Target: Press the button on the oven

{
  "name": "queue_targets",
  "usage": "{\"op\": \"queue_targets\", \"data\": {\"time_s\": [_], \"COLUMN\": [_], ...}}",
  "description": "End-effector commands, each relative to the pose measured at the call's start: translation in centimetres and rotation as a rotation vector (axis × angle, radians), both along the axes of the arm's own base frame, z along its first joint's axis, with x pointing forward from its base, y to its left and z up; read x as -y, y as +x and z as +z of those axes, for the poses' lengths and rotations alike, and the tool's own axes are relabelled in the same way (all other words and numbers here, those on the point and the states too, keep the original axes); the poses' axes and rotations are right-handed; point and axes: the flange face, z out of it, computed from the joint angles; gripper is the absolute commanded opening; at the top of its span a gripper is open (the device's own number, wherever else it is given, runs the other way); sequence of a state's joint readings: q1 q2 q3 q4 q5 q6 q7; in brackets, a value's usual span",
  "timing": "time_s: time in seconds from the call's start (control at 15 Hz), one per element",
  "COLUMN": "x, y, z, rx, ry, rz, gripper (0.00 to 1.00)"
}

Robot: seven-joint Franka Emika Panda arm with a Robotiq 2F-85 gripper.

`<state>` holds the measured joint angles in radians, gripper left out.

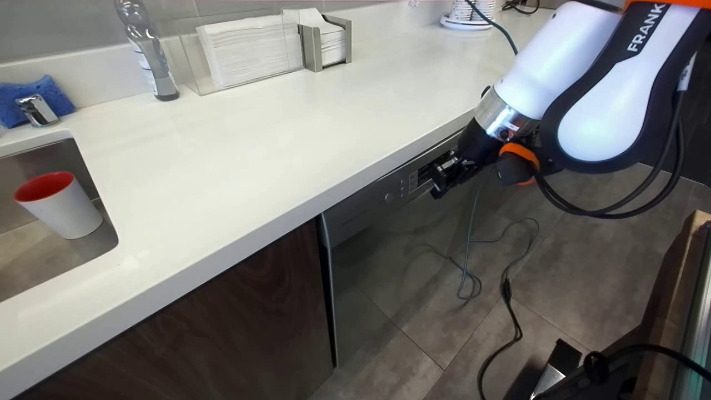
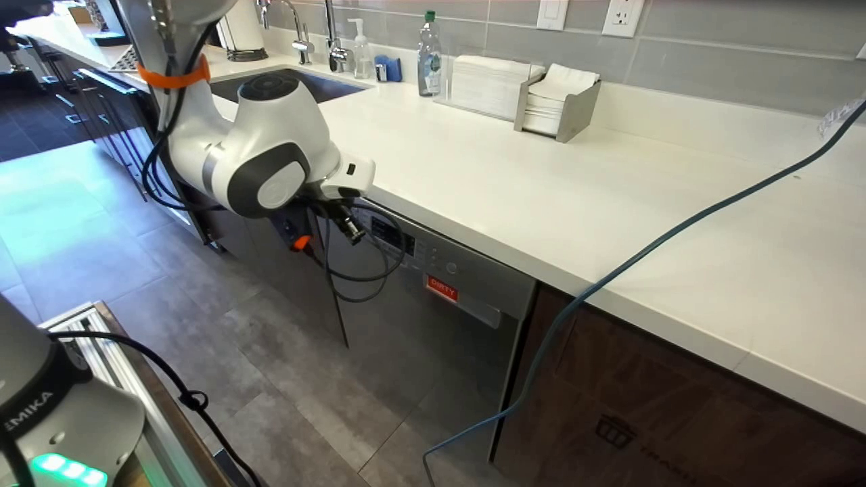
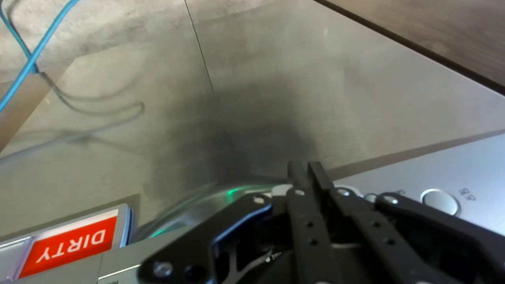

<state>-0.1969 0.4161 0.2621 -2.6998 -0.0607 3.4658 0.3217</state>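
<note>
The dishwasher is a grey stainless-steel front under the counter (image 1: pixel 377 289) (image 2: pixel 413 345); its lower panel fills the wrist view (image 3: pixel 252 102). Its control strip (image 1: pixel 355 216) (image 2: pixel 497 281) carries a dark panel (image 2: pixel 392 233) and several small buttons. A round button (image 3: pixel 440 202) shows right of my fingers in the wrist view; a round one also shows in an exterior view (image 1: pixel 389 197). No lit red display is visible. My gripper (image 1: pixel 437 191) (image 2: pixel 353 233) (image 3: pixel 307 167) is shut and empty, with a thin gap between the fingers. Its tips are close before the strip; I cannot tell whether they touch it.
A white counter (image 1: pixel 233 161) overhangs the dishwasher front. A red DIRTY label (image 3: pixel 69 248) (image 2: pixel 441 288) is on the front. A dark wooden cabinet door (image 1: pixel 222 328) adjoins it. Blue cable (image 2: pixel 541 358) hangs over the counter edge; cables lie on the floor. A sink with a cup (image 1: pixel 66 211) is farther along.
</note>
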Motion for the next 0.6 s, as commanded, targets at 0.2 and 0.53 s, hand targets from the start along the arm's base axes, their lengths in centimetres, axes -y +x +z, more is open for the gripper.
{"op": "queue_targets", "data": {"time_s": [0.2, 0.53], "x": [0.5, 0.0], "y": [-2.9, -3.2], "z": [2.0, 4.6], "rx": [-0.141, -0.247], "ry": [-0.040, -0.077], "rz": [-0.018, -0.024], "gripper": [0.61, 0.96]}}
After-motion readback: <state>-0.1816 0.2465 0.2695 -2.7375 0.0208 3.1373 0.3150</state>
